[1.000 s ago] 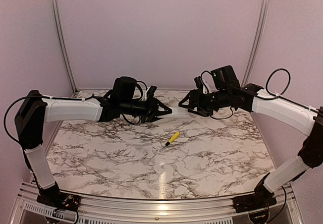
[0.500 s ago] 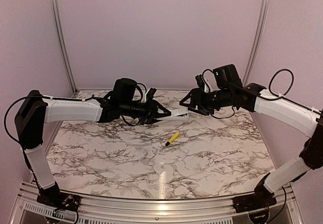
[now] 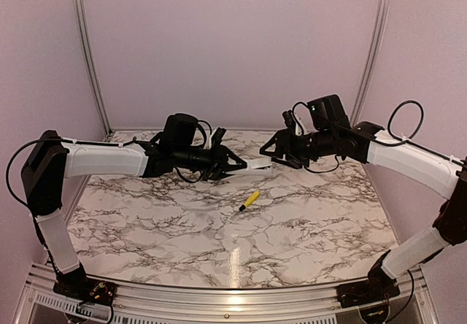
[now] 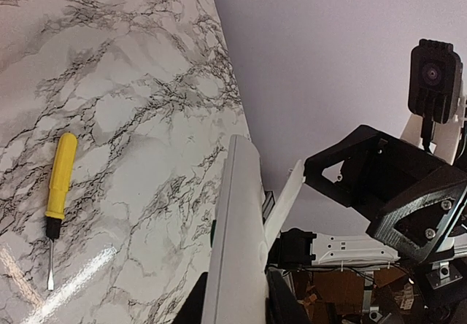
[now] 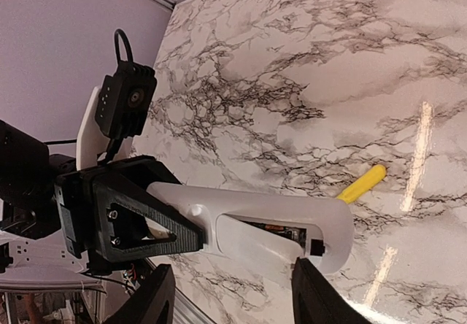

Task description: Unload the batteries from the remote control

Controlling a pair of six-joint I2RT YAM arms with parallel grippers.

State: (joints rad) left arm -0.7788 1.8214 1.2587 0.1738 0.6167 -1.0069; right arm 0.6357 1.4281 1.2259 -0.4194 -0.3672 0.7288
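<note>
White plastic bar-shaped remote control (image 3: 259, 165) hangs aloft, clamped in the left gripper (image 3: 232, 165); the right gripper (image 3: 268, 151) sits partly open just short of its tip. Left wrist confirms that clamp. Right wrist shows parted fingers (image 5: 157, 298) short of the opened compartment (image 5: 281, 229), batteries apparently still inside.

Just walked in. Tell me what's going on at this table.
The left gripper holds the white remote control by one end, lifted off the marble table and pointing toward the other arm. The right gripper is open at the remote's free end, not gripping it. No batteries can be made out from here. A yellow-handled screwdriver lies on the table below.
</note>
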